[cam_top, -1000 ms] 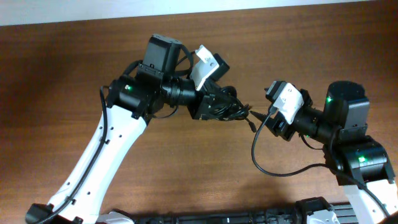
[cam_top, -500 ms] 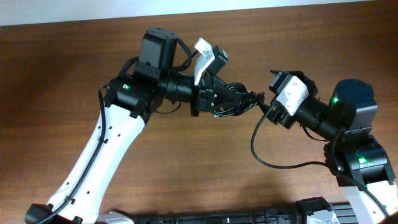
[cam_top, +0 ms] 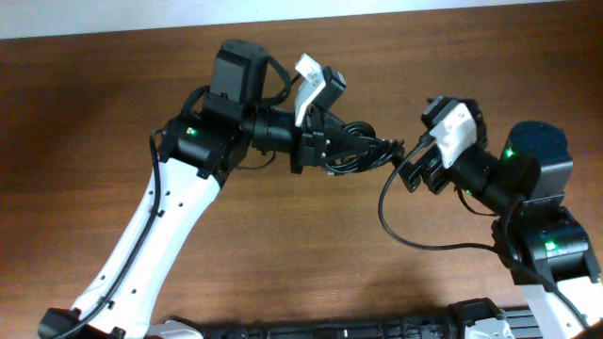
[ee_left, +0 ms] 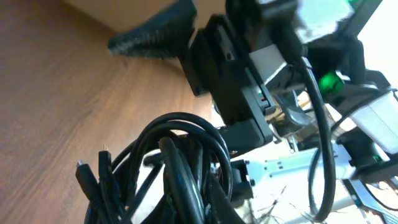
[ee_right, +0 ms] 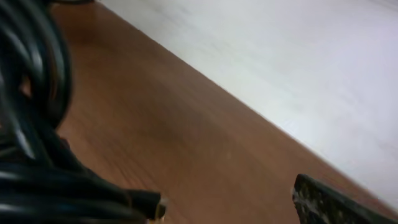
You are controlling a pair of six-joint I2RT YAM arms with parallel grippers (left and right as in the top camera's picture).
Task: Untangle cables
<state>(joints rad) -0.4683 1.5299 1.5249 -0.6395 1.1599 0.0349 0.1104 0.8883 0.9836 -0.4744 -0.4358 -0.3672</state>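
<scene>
A tangled bundle of black cables (cam_top: 353,151) hangs above the wooden table (cam_top: 283,254), with my left gripper (cam_top: 328,151) shut on its left side. In the left wrist view the coils (ee_left: 177,165) fill the lower middle and hide my own jaws; two small plugs (ee_left: 81,168) stick out at the left. My right gripper (cam_top: 412,168) stands open at the bundle's right end. In the right wrist view the coils (ee_right: 28,137) fill the left edge, a loose plug end (ee_right: 148,204) points between the jaws, and only one finger (ee_right: 329,202) shows, far to the right.
A black cable (cam_top: 396,235) belonging to the right arm itself loops down from its wrist camera (cam_top: 452,127) towards its base. A black rail (cam_top: 330,330) runs along the table's front edge. The pale wall (cam_top: 452,14) borders the far edge.
The left gripper has turned and lifted the bundle up and to the right. The right gripper has risen and drawn back to the right, staying at the bundle's end.
</scene>
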